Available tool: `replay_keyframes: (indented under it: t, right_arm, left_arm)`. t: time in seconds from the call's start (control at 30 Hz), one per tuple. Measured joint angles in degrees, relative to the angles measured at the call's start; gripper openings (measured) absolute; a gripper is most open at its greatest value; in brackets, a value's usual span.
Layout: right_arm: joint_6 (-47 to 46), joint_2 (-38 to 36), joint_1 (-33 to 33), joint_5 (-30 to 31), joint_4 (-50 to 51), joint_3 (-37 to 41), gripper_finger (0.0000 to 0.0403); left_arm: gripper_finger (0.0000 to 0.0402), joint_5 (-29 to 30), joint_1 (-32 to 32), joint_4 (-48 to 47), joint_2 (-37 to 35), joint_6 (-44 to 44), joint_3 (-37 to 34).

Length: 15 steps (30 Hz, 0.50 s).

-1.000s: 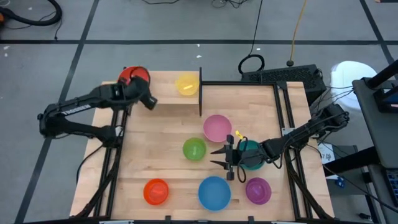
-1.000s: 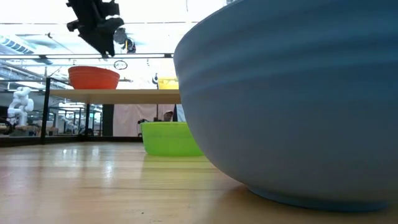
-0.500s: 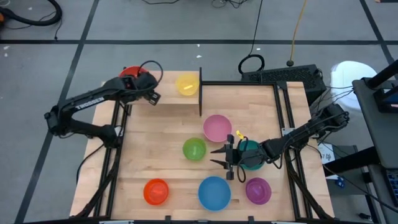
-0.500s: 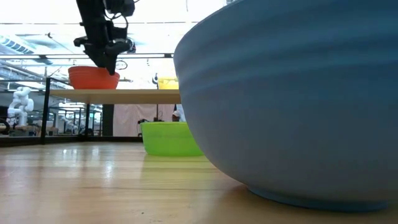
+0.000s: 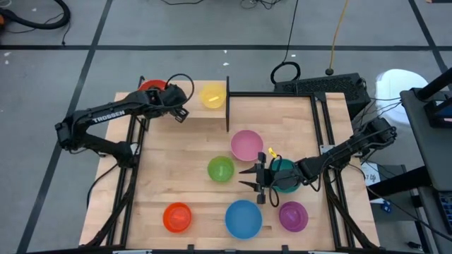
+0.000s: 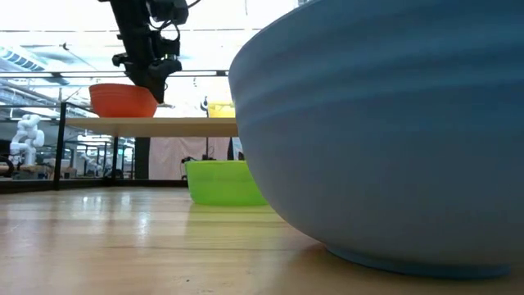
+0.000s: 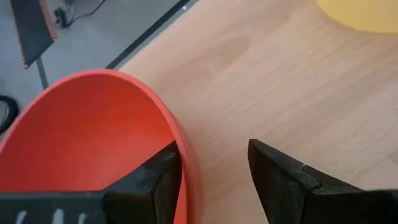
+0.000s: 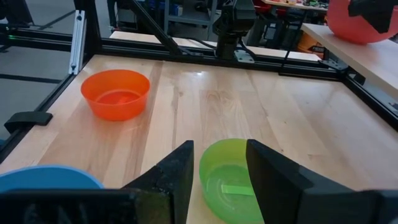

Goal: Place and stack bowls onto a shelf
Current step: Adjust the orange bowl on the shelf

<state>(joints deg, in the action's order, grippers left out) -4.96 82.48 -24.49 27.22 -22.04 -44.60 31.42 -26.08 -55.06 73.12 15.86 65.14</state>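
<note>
- Two bowls are seen on the shelf (image 5: pixel 189 111): the red bowl (image 7: pixel 87 137) at its outer end, the yellow bowl (image 5: pixel 212 95) beside it, unstacked.
- Six bowls are left on the tabletop (image 5: pixel 176 169), by appearance.
- The left gripper (image 7: pixel 214 177) is held open beside the red bowl's rim; the right gripper (image 8: pixel 217 171) is open above the table.
- "TROSSEN" is read on the left arm (image 5: pixel 106 116).

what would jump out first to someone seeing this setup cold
Probably the bright bowls scattered over the tabletop, and in the low view the blue bowl filling most of the picture. Next, the left gripper open at the rim of the red bowl on the shelf, beside the yellow bowl.
</note>
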Motion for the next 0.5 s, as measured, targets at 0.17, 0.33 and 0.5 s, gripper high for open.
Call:
replay_keyframes:
  t: [0.17, 0.33, 0.5]
  right_arm:
    - [0.05, 0.00, 0.00, 0.00, 0.00, 0.00, 0.0139]
    - [-0.15, 0.00, 0.00, -0.01, 0.01, 0.00, 0.0139]
    - [-0.34, 0.00, 0.00, 0.00, 0.02, 0.00, 0.0139]
  left_arm:
    - [0.0188, -0.04, 1.73, 4.04, -0.02, -5.11, -0.01]
    - [0.0188, -0.02, 2.98, 8.00, -0.02, -8.84, -0.02]
    - [0.0188, 2.64, 4.27, 8.59, -0.19, -11.69, -0.02]
